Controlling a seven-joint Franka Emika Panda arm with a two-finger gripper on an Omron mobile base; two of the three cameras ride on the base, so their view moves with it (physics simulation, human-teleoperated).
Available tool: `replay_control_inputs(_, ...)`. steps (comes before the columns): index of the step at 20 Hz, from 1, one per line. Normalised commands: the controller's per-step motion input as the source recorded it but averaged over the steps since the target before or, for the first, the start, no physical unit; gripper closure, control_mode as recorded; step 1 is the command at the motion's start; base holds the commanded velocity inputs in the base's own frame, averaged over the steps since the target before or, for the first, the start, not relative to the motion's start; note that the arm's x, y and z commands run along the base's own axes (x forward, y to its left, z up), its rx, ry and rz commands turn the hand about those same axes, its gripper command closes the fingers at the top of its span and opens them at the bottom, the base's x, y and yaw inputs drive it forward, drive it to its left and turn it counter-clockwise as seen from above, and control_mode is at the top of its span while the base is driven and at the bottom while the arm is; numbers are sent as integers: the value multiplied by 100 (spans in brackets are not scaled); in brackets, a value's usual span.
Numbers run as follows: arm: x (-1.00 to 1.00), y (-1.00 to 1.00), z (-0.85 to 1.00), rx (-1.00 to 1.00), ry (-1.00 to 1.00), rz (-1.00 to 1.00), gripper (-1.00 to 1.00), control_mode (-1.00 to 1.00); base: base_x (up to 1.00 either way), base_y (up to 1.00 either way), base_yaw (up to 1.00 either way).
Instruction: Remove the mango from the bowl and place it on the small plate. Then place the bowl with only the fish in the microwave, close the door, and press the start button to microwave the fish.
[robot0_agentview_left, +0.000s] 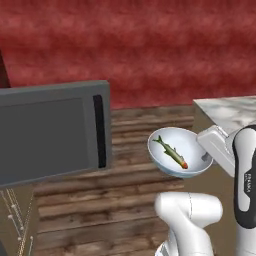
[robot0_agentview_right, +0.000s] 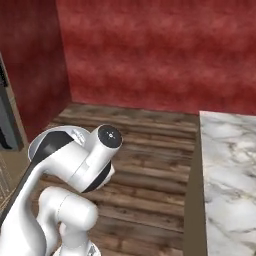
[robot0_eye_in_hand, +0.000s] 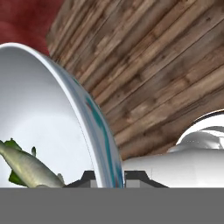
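The light blue-white bowl (robot0_agentview_left: 187, 142) hangs tilted in the air over the wooden floor. My gripper (robot0_agentview_left: 205, 158) is shut on its right rim. In the hand view the bowl's rim (robot0_eye_in_hand: 98, 131) runs down between my gripper's (robot0_eye_in_hand: 111, 179) two dark fingertips (robot0_eye_in_hand: 89, 178). The green-yellow fish (robot0_agentview_left: 172, 152) with its orange-red end lies inside the bowl, and its body (robot0_eye_in_hand: 26, 168) shows close up at the lower left of the hand view. The grey microwave door (robot0_agentview_left: 50, 132) stands swung open to the left of the bowl, its black handle (robot0_agentview_left: 99, 131) facing it. The mango and the small plate are out of view.
A marble counter (robot0_agentview_left: 230, 112) (robot0_agentview_right: 230, 175) lies to the right, with its corner close behind my hand. Wooden floor (robot0_agentview_right: 150, 145) spreads below, up to a red wall (robot0_agentview_left: 150, 45). My white arm (robot0_agentview_right: 75, 165) rises at the lower left of the right base view.
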Motion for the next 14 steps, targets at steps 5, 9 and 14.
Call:
replay_control_inputs(5, 0, 0, 0, 0, 0, 0, 100, 100, 100, -10, 44)
replay_control_inputs(9, 0, 0, 0, 0, 0, 0, 100, 100, 100, -26, 48)
replay_control_inputs(14, 0, 0, 0, 0, 0, 0, 100, 100, 85, -22, 57)
